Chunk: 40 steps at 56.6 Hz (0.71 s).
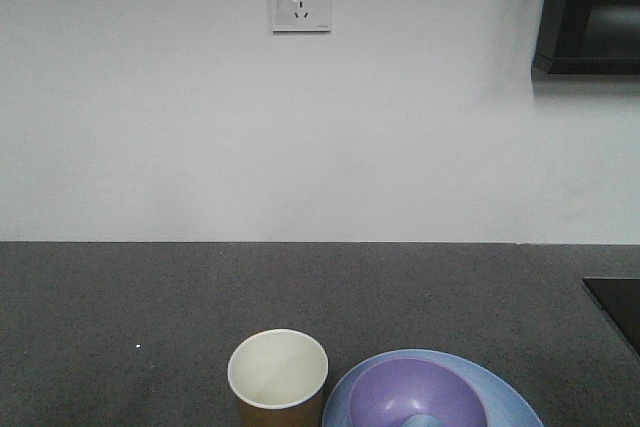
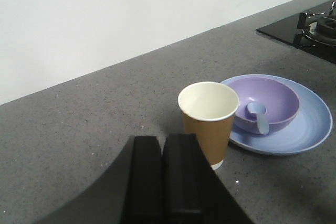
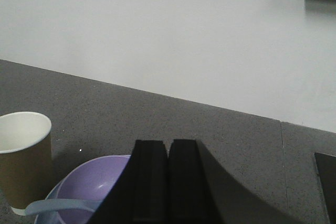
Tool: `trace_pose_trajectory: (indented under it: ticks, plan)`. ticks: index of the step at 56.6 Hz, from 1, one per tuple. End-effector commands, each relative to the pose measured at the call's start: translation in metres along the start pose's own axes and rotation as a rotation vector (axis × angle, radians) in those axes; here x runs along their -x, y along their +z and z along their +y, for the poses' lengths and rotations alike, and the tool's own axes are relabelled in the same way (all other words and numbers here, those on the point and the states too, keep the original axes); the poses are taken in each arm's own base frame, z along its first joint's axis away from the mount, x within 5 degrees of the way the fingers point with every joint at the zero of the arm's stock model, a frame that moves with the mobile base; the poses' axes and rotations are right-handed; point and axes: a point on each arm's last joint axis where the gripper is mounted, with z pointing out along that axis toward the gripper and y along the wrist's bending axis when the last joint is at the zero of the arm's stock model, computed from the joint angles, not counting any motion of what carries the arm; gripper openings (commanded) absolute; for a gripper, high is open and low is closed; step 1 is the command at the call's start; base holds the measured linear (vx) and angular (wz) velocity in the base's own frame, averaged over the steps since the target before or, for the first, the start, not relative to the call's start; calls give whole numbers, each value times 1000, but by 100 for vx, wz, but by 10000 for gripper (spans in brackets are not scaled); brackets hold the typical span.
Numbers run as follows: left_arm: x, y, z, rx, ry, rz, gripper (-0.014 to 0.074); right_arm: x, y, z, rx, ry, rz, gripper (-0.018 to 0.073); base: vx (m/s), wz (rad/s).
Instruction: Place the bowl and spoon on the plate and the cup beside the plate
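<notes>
On the grey surface (image 2: 79, 129) the plate (image 2: 310, 124) carries the bowl (image 2: 275, 95), with the spoon (image 2: 258, 116) lying inside it. Just left of the plate stands the cup (image 2: 207, 124), upright. Left pincer (image 2: 163, 182) and right pincer (image 3: 168, 182) are both closed, holding nothing.

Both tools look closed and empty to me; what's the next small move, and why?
Probably none beyond keeping both tools back. The bowl sits on the plate with the spoon inside it, and the cup stands upright beside the plate, so the layout looks finished.
</notes>
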Motion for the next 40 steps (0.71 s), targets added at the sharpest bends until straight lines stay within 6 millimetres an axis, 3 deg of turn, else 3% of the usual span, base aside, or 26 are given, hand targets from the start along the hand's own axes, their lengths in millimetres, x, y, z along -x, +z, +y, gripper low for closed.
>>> trace_pose_trajectory:
  ticks: [1,29,34,40]
  plan:
    - [7,-6,0,-16,3,-108,0,12,-5,-2,-31,-3,-109,-11,0,0]
    - [4,-6,1,-2,51,-125,0,10,-6,-2,-26,-3,-95,-11,0,0]
    - [-5,-2,2,23,76,-212,0,10,-6,-2,-26,-3,-95,-11,0,0]
    - [-28,3,5,77,6,-320,0,10,-6,-2,-26,-3,-95,-11,0,0]
